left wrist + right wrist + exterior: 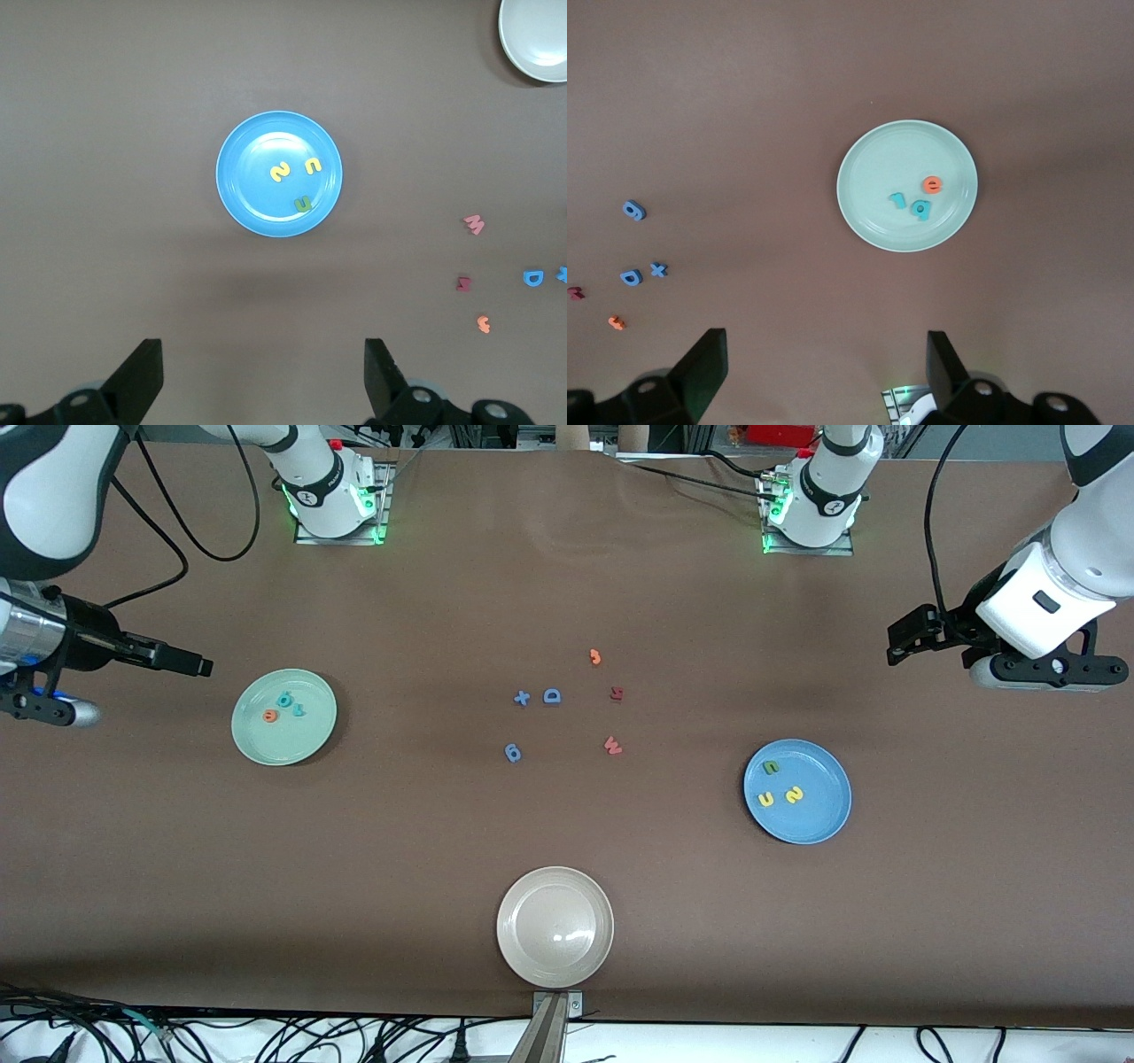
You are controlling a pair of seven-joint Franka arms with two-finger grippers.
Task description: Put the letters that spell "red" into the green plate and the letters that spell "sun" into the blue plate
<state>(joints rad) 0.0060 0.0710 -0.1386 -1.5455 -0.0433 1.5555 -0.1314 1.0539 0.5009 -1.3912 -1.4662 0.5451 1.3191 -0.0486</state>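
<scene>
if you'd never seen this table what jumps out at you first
Two coloured plates stand out: the green plate toward the right arm's end holds the teal and orange letters, and the blue plate toward the left arm's end holds two yellow letters and a dark green one. Between them lies a scatter of loose letters, with a beige plate nearest the front camera.

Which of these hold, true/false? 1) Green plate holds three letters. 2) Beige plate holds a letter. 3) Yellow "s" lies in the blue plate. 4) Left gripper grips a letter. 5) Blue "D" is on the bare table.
1) True: green plate holds the teal "r", orange "e" and teal "d".
2) False: beige plate holds nothing.
3) True: yellow "s" lies in the blue plate.
4) False: left gripper is open, holding nothing.
5) True: blue "D" lies on the table.
</scene>
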